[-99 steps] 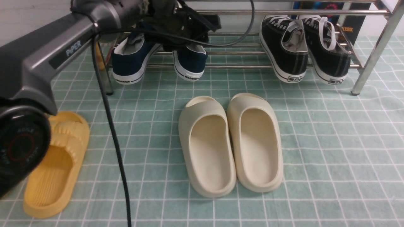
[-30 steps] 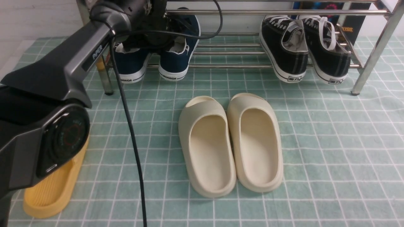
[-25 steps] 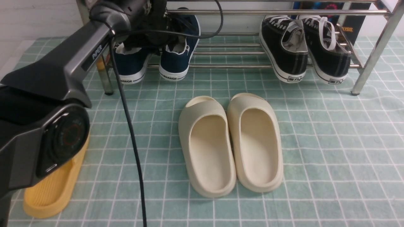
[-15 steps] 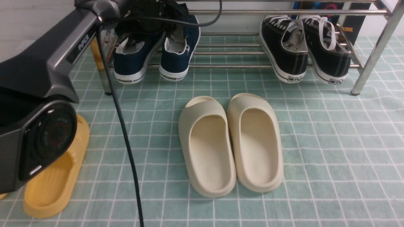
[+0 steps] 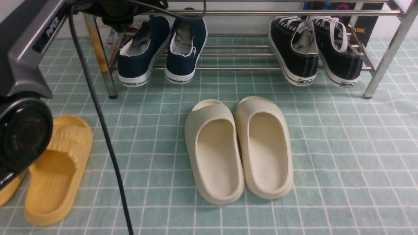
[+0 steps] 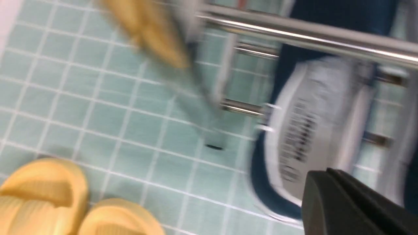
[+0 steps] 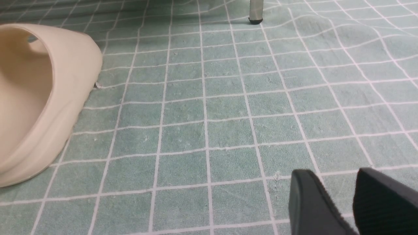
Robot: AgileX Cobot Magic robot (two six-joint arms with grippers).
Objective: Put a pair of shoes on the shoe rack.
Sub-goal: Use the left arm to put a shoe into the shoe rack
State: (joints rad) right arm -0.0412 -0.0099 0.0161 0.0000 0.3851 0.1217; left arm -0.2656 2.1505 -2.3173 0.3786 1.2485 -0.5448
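The right gripper (image 7: 339, 202), jaws parted and empty, shows only in its wrist view. At the front view's upper left, the left gripper (image 6: 356, 202) has lifted off, closed and empty, leaving the pair of shoes (image 5: 161, 52) resting on the shoe rack (image 5: 248, 68).

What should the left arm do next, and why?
Probably bring the left gripper down beside the left shoe on the chrome tube shoe rack and push that shoe right, up against the other: the two navy-blue canvas slip-on sneakers rest slightly apart on its bars, and the gripper is shut, holding nothing.
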